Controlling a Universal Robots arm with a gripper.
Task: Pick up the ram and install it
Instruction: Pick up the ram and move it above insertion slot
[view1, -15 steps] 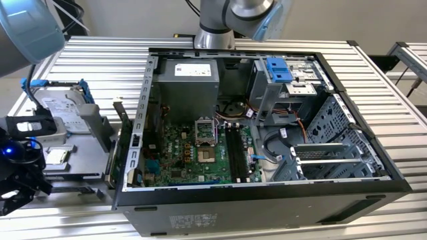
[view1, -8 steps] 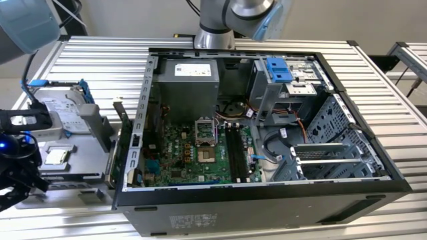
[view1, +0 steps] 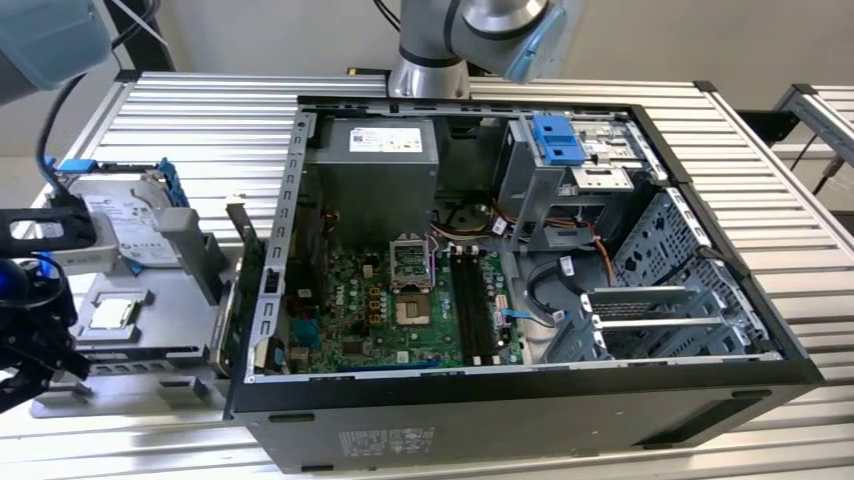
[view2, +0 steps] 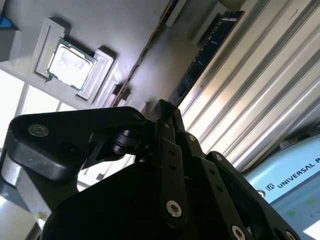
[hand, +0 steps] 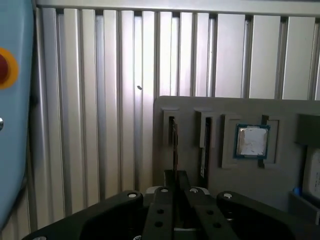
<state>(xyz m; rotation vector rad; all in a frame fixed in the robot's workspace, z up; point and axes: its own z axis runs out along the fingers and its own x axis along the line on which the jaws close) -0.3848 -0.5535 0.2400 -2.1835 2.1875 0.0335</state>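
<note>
The grey tray (hand: 190, 107) had the goods. Two sticks were on edge, one in its slot and one held above the neighbouring slot, a square silver chip (hand: 251, 141) sat in its own pocket next to them, and past that the exterior view showed a hard drive (view1: 114, 230) with a blue bracket.

The ram (hand: 174, 142) was the stick above the slot farthest from the chip, held in the gripper, with the other stick (hand: 205, 150) between them. Its long axis ran along the slot, straight away from the gripper (hand: 175, 175) and parallel to the counter (hand: 100, 75) slats. Edge-on it was just a thin dark line. The second wrist view caught the ram (view2: 205, 52) flatter: a dark board with rows of tiny components.

The gripper's fingers were pulled nearly together and looked pinched on the ram's near end. The open PC case (view1: 534, 410) sat right beside the tray.
</note>
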